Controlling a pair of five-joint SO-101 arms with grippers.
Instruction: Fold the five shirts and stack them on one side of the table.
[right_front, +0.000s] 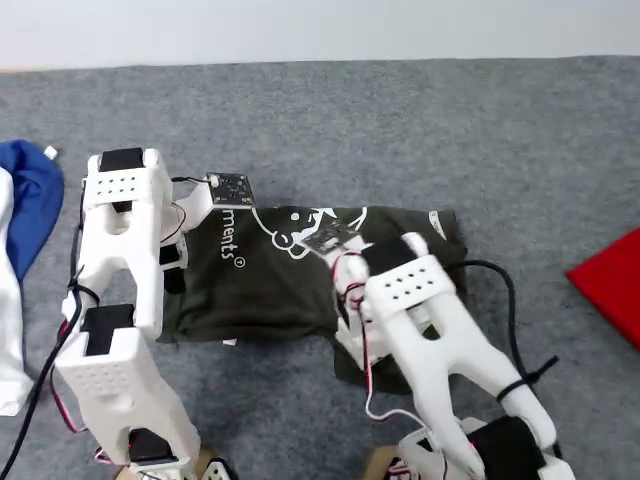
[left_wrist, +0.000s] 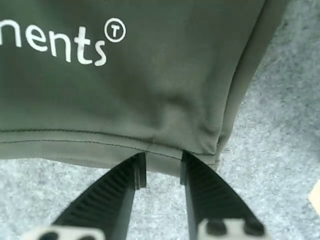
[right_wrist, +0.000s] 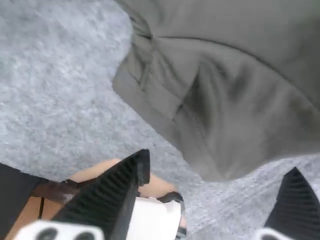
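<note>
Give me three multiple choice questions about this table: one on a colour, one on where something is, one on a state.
1. What colour is the print on the dark shirt?
A yellow
B white
C red

2. Where does the red cloth lie?
A on the dark shirt
B in the right gripper
C at the right edge of the table in the high view

3. How do the right gripper's jaws stand?
A wide open
B shut on the dark shirt
C shut on nothing

Answers:
1 B, the print shows white against the dark cloth.
2 C, it sits at the high view's right border, apart from the dark shirt.
3 A, the right wrist view shows a wide gap between them.
</note>
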